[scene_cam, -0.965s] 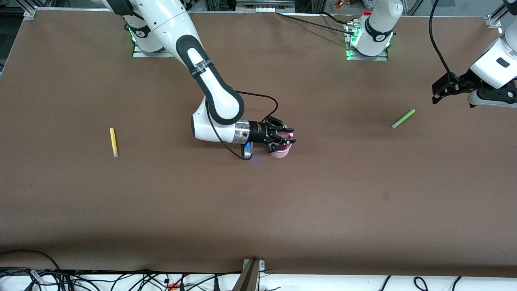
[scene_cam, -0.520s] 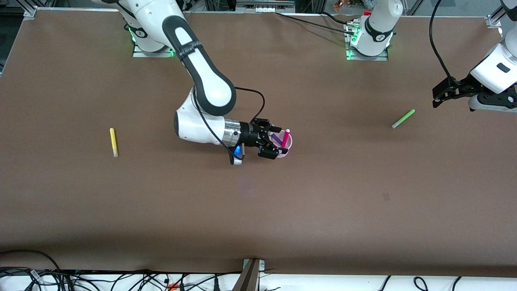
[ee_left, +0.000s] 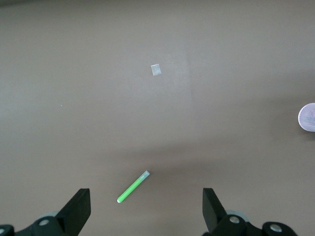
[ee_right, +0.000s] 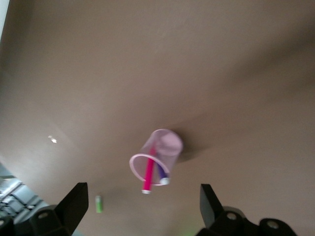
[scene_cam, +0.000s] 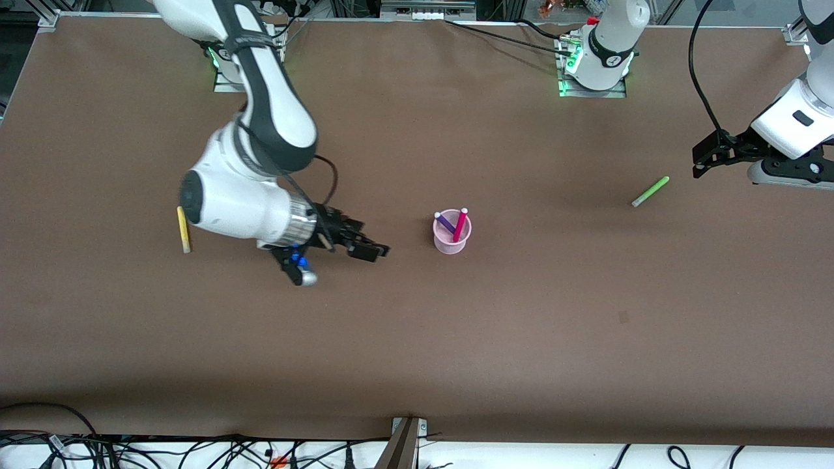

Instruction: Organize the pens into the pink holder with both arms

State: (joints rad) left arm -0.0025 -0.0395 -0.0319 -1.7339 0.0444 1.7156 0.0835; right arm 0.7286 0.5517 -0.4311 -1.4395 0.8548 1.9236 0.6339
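The pink holder (scene_cam: pixel 451 232) stands mid-table with the magenta pen (scene_cam: pixel 460 225) and purple pen (scene_cam: pixel 445 223) inside; the right gripper (scene_cam: pixel 369 249), jaws spread and empty, hangs between it and the yellow pen (scene_cam: pixel 184 229). The left gripper (scene_cam: pixel 704 156), also spread wide, seems to hover near the green pen (scene_cam: pixel 650 191) at the left arm's end.

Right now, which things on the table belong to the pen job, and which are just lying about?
Job: holder with purple pen and magenta pen inside; yellow pen; green pen; open left tool over the green pen; open right tool.
Lying about: pale scrap.
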